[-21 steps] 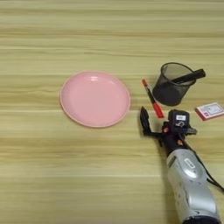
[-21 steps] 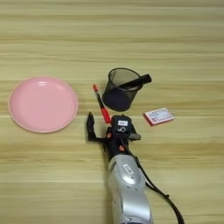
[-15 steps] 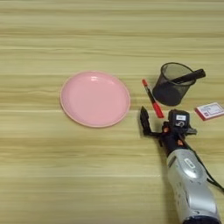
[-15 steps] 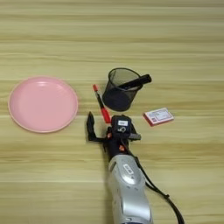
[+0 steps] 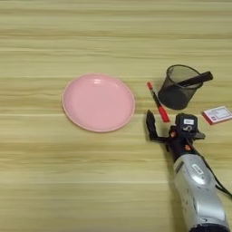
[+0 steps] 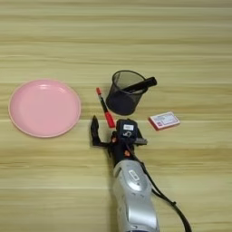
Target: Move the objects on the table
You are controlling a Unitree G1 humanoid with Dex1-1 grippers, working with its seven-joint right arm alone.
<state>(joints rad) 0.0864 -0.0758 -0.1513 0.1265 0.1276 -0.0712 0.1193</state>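
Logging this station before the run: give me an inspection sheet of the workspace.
Surface: table, light wood grain, horizontal planks.
Job's things: red-capped pen lying flat between the pink plate and the mesh cup; black pen leaning in the cup, end over the rim.
Clutter: red-and-white box right of the cup.
Grippers: right hand just below the red-capped pen, holding nothing, fingers apart.
Cables: black cable along the forearm.
Surroundings: nothing seen.

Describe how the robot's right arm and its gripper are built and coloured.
The right arm is a rounded silver forearm with a small light label. A black cable trails from its side. The wrist is black with orange accents, topped by a black block bearing a white sticker. The right gripper has black fingers.
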